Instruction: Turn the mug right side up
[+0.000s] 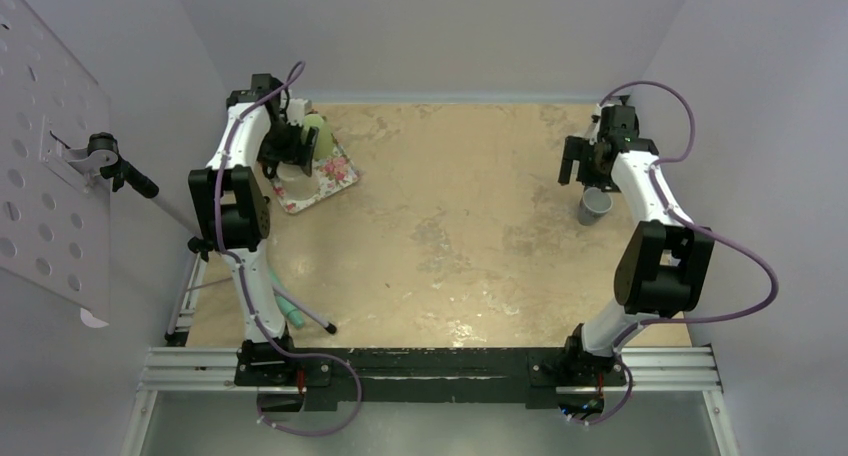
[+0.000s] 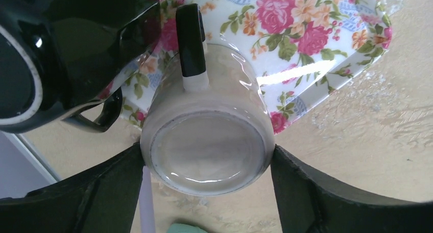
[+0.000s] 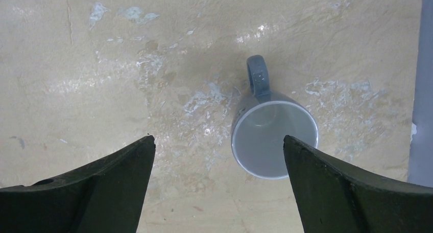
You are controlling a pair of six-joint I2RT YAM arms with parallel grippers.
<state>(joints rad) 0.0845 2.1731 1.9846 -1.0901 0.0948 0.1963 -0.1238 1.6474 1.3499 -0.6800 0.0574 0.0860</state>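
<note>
your left gripper (image 2: 207, 164) straddles upside-down cream mug (image 2: 207, 141) on floral tray (image 2: 316, 44), grip unclear; right gripper (image 3: 219, 141) open above upright grey mug (image 3: 274, 141).

Tan, mottled table (image 3: 102, 64); grey-blue mug (image 3: 274, 141); cream mug (image 2: 207, 146) (black handle); white tray (image 2: 306, 33), pink-rose floral.

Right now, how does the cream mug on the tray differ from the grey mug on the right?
The cream mug stands upside down, base up; the grey mug is upright, mouth open. The cream mug sits on the floral tray; the grey mug on the table. The cream mug's handle is black; the grey mug's handle matches its body. Both have one handle.
</note>
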